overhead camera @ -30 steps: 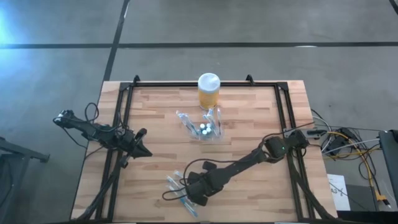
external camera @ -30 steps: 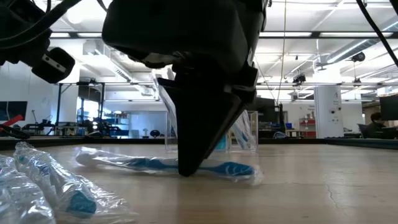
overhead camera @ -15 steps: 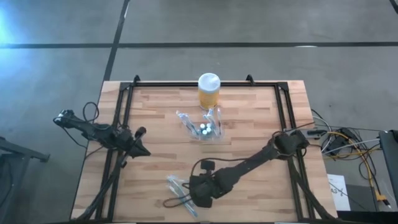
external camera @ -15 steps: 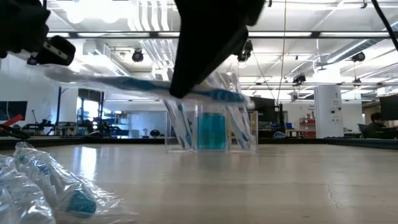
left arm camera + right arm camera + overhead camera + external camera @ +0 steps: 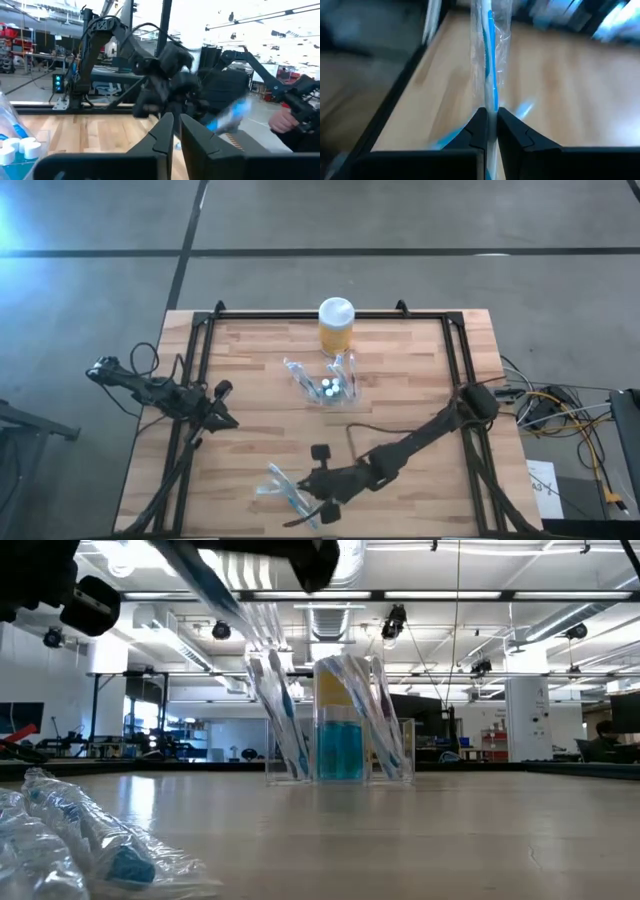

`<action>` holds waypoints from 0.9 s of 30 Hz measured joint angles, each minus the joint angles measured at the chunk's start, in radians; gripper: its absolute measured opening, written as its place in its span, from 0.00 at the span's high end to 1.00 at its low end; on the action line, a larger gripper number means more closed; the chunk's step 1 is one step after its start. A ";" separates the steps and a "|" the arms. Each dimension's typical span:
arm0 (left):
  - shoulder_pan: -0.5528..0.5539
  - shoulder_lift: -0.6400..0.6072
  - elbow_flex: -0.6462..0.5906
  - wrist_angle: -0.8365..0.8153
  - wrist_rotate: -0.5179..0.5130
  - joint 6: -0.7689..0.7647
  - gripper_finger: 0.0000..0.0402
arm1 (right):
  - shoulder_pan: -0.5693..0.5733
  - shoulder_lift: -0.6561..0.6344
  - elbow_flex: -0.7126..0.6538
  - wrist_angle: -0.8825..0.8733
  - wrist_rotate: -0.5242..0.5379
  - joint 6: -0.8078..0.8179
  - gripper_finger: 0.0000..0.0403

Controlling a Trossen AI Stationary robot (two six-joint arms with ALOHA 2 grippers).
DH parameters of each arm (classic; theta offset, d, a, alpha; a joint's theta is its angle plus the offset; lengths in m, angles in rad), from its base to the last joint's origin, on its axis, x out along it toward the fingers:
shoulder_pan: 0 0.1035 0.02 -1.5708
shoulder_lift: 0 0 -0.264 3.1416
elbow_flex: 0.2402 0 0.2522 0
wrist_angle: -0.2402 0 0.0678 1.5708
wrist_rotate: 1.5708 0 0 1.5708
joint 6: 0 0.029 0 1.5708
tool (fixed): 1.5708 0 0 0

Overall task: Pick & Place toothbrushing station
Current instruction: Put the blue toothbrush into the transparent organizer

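The toothbrushing station (image 5: 331,386) is a clear slotted holder with wrapped brushes standing in it, at the table's middle in front of a yellow jar (image 5: 336,326); it also shows in the low view (image 5: 340,735). Near the front edge my right gripper (image 5: 308,492) is shut on a blue toothbrush in a clear wrapper (image 5: 490,60), raised above the table (image 5: 215,590). More wrapped toothbrushes (image 5: 80,840) lie on the wood by the front edge. My left gripper (image 5: 228,418) waits at the table's left side, shut and holding nothing (image 5: 176,131). My right gripper pinches the wrapped toothbrush between its two fingers at a point along the handle (image 5: 490,116). The fingers slant down toward the table's left and front. The brush runs on past the fingertips, lifted clear of the table and tilted.
A black frame rail (image 5: 195,370) runs along the table's left side and another (image 5: 462,360) along the right. Bare wood lies between the station and the front edge (image 5: 400,420). A person's hand (image 5: 285,120) shows beyond the table in the left wrist view.
My right gripper has risen from the table near the front edge and tipped from pointing down toward level, rolling as it went. The wrapped toothbrush that lay flat under it is now lifted clear and tilted.
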 joint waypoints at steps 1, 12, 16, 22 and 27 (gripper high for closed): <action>0.000 0.000 0.000 0.000 -0.010 0.003 0.90 | -0.003 -0.007 -0.034 0.101 0.029 -0.027 0.96; 0.000 0.002 0.000 -0.017 -0.045 0.093 0.77 | -0.044 -0.023 -0.290 0.684 0.019 -0.140 0.95; -0.001 0.004 -0.016 -0.019 -0.043 0.092 0.70 | -0.057 -0.015 -0.338 0.785 0.021 -0.137 0.95; -0.002 0.051 -0.016 0.013 -0.031 0.103 0.52 | -0.081 -0.015 -0.378 0.883 0.026 -0.098 0.95; -0.002 0.132 -0.014 0.144 -0.042 0.140 0.34 | -0.122 -0.023 -0.377 0.874 0.006 -0.097 0.95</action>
